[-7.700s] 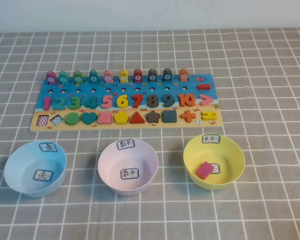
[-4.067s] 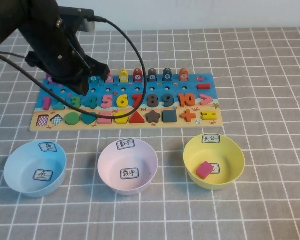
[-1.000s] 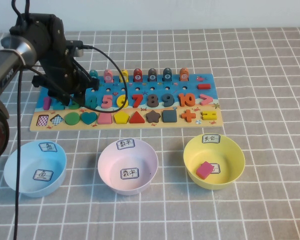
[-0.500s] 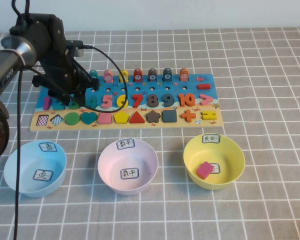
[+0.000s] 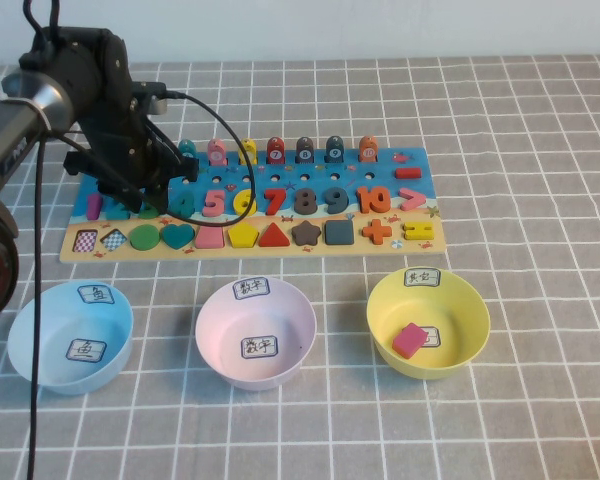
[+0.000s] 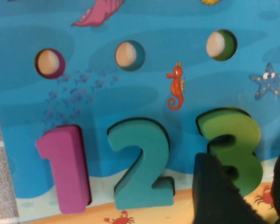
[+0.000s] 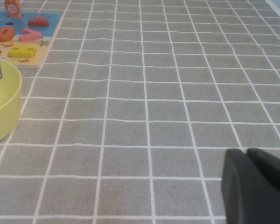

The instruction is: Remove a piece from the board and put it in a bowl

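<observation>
The board (image 5: 330,168) lies across the far middle of the table, and its blue face fills the left wrist view (image 6: 144,28). The green numeral 3 (image 6: 233,140) sits in its slot beside the teal 2 (image 6: 140,158) and the magenta 1 (image 6: 65,163). In the high view the 3 (image 5: 152,207) is partly hidden by my left gripper (image 5: 143,190). The left gripper (image 6: 245,163) is open, low over the board, one finger on each side of the 3's lower half. The pink bowl (image 5: 212,318) stands empty in front of the board. My right gripper (image 7: 256,186) is shut, above bare cloth.
A light blue bowl (image 5: 25,335) stands front left. A yellow bowl (image 5: 460,300) at the front right holds a pink square piece (image 5: 410,340); its rim also shows in the right wrist view (image 7: 4,107). The left arm's cable (image 5: 242,150) loops over the board. A grey checked cloth (image 5: 540,200) covers the table.
Over several seconds the left arm came in from the left and lowered onto the board's left end. In the last second nothing has visibly moved.
</observation>
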You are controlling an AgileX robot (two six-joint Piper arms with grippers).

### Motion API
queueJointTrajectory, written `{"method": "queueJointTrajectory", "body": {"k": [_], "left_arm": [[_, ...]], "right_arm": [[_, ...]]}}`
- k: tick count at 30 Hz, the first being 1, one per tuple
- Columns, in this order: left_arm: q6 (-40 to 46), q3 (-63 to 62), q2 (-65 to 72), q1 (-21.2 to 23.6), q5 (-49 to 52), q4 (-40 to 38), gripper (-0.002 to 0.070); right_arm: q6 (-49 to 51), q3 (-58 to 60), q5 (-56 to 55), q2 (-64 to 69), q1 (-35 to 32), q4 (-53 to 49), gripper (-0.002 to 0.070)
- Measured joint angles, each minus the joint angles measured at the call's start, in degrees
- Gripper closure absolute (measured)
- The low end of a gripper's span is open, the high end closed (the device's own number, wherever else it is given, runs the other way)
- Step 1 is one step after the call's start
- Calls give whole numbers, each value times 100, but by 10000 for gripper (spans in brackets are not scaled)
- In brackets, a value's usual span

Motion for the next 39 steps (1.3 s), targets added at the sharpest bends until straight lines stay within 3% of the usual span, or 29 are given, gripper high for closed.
{"method": "queueJointTrajectory", "body": {"k": [12,22,31,39], "left_arm": [[0,-11,0,9,36,10,518],[0,-21,0,9,36,10,526],[-118,-21,0,22,1,-151,402],[-218,-21,0,22,-96,-191,384]], "right_arm": [[0,0,0,0,0,0,695],[0,0,0,0,0,0,695],[0,0,0,0,0,0,695],[0,0,0,0,0,0,695]]}}
